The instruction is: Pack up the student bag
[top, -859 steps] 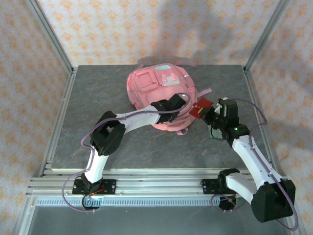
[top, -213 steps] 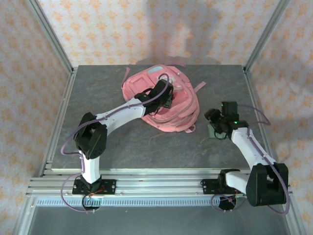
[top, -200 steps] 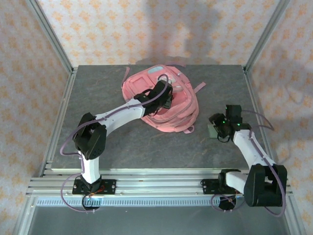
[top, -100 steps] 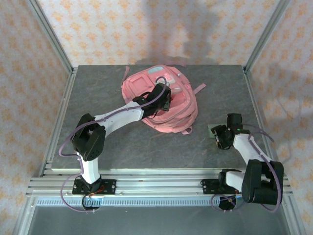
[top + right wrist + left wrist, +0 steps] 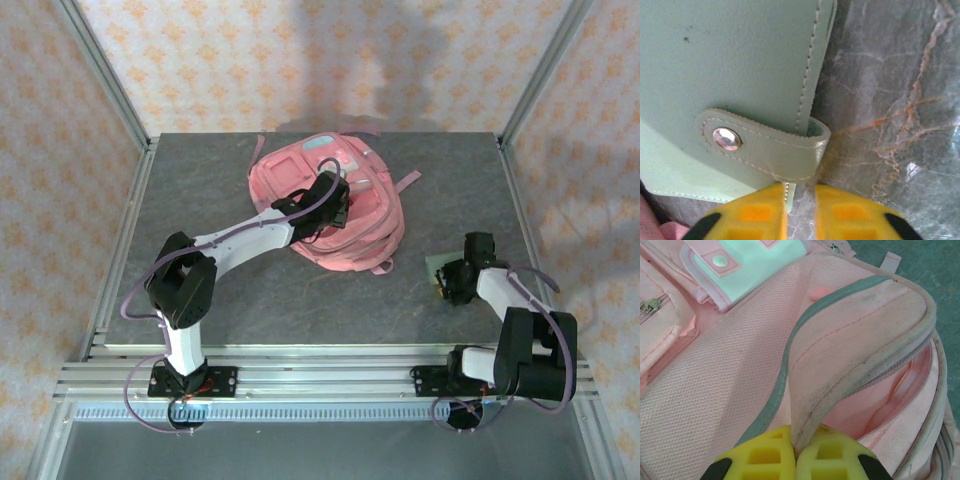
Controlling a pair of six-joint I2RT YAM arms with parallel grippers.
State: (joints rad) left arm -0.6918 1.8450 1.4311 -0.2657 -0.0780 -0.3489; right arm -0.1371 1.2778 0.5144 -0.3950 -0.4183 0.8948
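Observation:
The student bag (image 5: pixel 300 175) is a large pink backpack lying in the middle of the table, its white patch (image 5: pixel 760 260) facing up. My left gripper (image 5: pixel 333 205) is shut on the grey-trimmed flap (image 5: pixel 855 340) of the bag's main opening, with the yellow fingertips (image 5: pixel 796 452) pinching the flap's edge. The pink lining (image 5: pixel 890 400) shows inside the opening. A flat mint-green case (image 5: pixel 434 267) with a snap strap (image 5: pixel 760 147) lies on the table right of the bag. My right gripper (image 5: pixel 447 285) is low over it, slightly open, and the case's edge (image 5: pixel 730 60) sits between the jaws.
The grey stone tabletop (image 5: pixel 250 290) is bounded by aluminium posts and a rail (image 5: pixel 300 375) along the near edge. The bag's loose pink straps (image 5: pixel 410 180) trail toward the right. Bare table lies between the bag and the green case.
My right gripper, earlier up by the bag with a red item, has come down toward the near right onto the green case. The left gripper has shifted up the bag, holding the flap.

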